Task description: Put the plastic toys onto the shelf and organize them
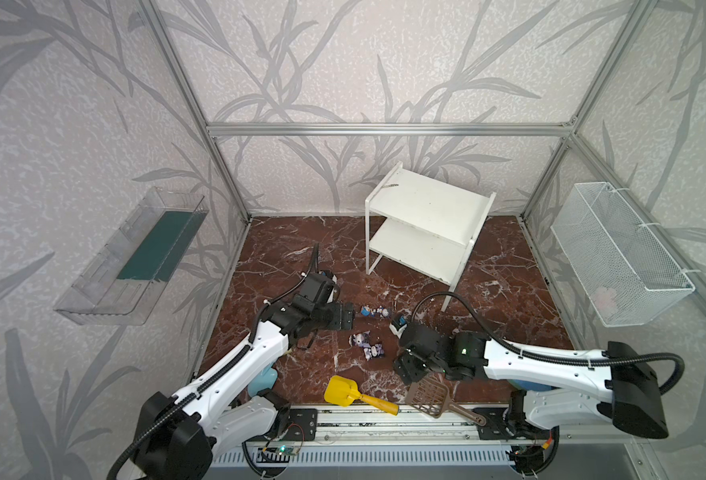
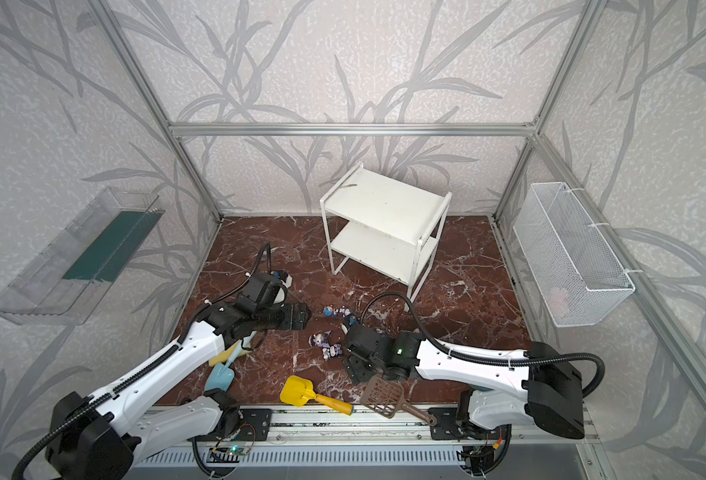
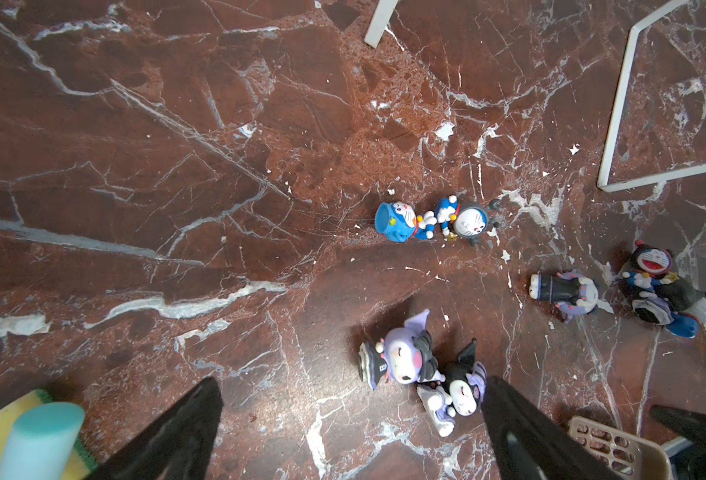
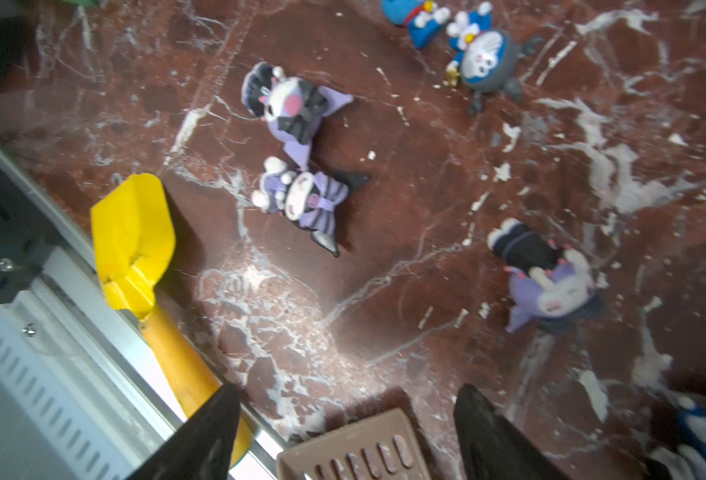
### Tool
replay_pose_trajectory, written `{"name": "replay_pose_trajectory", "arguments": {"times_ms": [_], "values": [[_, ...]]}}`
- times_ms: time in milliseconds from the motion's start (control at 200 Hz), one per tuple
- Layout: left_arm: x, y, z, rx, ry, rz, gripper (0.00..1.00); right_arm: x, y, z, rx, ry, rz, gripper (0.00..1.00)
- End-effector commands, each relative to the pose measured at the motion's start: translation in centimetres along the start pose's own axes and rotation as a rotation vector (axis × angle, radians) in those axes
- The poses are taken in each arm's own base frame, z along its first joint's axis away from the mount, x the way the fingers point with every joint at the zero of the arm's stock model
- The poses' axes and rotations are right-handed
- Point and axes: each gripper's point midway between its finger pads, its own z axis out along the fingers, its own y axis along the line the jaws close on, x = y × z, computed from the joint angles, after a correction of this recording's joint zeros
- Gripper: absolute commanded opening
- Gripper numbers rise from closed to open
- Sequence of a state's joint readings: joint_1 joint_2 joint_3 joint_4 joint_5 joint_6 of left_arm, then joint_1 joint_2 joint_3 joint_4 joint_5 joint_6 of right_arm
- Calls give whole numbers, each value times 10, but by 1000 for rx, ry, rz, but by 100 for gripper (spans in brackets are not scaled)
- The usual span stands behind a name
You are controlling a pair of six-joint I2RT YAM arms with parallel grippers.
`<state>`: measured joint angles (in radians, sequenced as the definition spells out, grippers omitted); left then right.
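Toys [image 3: 405,365] on tabletop [image 1: 509,291], off shelf [image 1: 426,203]; mesh basket [image 1: 617,253] holds pinkish obj [image 1: 603,298]. L pincer [image 3: 353,386], R pincer [image 4: 348,390] apart.

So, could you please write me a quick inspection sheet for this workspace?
Surface: marble table, white flecks.
Job's things: shelf empty; toys lying on the table.
Clutter: yellow scoop, brown scoop at front edge.
Grippers: left gripper open, empty; right gripper open over brown scoop, empty.
Cables: black hoses along both arms, no snag seen.
Surroundings: clear tray and wire basket on side walls.
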<state>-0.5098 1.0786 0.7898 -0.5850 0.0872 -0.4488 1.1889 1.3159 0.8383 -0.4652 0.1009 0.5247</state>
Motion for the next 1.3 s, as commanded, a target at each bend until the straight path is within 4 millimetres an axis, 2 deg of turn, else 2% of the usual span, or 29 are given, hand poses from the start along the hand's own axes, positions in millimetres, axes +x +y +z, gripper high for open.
{"name": "replay_pose_trajectory", "arguments": {"times_ms": [0, 135, 360, 460, 625, 720, 745, 875, 1295], "values": [[0, 2, -2, -8, -26, -12, 99, -15, 26, 1, -94, -18, -31, 79], [-2, 2, -4, 0, -38, -18, 99, -17, 43, 13, -157, 13, -60, 75], [-1, 2, -10, 10, -64, -36, 99, -20, 44, 35, -177, 37, -28, 69], [0, 4, -13, 7, -74, -40, 99, -21, 40, 46, -233, 57, 27, 63], [3, 8, -17, -3, -85, -50, 99, -28, 34, 53, -307, 30, 96, 62], [3, 9, -19, -3, -93, -51, 99, -26, 32, 58, -346, 38, 130, 61], [3, 9, -18, -3, -91, -50, 99, -30, 21, 61, -341, 32, 164, 60], [2, 10, -20, -9, -99, -49, 99, -29, 14, 69, -368, 41, 198, 57], [3, 12, -23, -14, -102, -51, 99, -26, 8, 93, -409, 69, 247, 49]]}}
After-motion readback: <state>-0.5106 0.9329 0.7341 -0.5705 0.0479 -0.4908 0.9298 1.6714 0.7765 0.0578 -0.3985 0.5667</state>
